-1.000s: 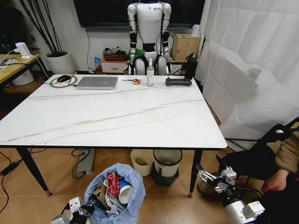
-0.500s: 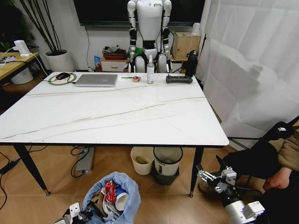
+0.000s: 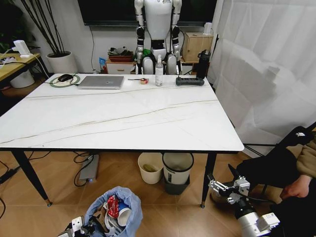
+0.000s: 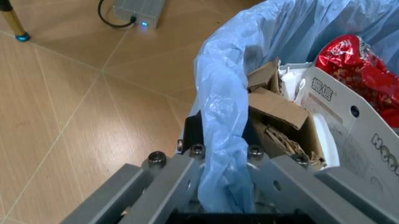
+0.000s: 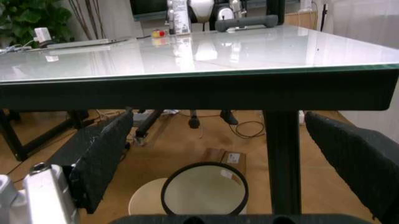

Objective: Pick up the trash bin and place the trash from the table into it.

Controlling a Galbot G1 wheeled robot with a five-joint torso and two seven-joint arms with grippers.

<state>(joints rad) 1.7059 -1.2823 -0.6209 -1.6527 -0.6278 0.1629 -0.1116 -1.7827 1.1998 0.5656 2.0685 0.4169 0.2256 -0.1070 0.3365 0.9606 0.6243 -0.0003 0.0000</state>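
left gripper [image 4: 215, 186]: low, in front of the table [image 3: 118, 118] on its near side, fingers [image 4: 156, 182] pinched onto the blue bag at the rim of the trash bin [image 3: 114, 217].
right gripper [image 3: 213, 183]: low beside the table's near right leg, pads [image 5: 100, 158] spread wide with nothing between them, pointing under the tabletop.
trash bin: held up off the wooden floor in front of the table, tilted toward the left gripper, bag billowing over the rim.
trash [image 4: 293, 121]: inside the bin; brown torn cardboard, a red wrapper [image 4: 358, 70], a white printed carton and a paper cup.
table edges: near edge runs black and straight above both grippers; open floor between the legs.
under the table: two more bins side by side, one cream round bin [image 3: 149, 167], one black-rimmed grey bin [image 3: 177, 170], well apart from the trash bin.
far edge of the table: one laptop [image 3: 101, 81], one spray bottle [image 3: 159, 73], one dark flask [image 3: 201, 66], a mouse on a mat, a tape roll and a black bar-shaped device, all along the far side; the rest of the top is bare marble.
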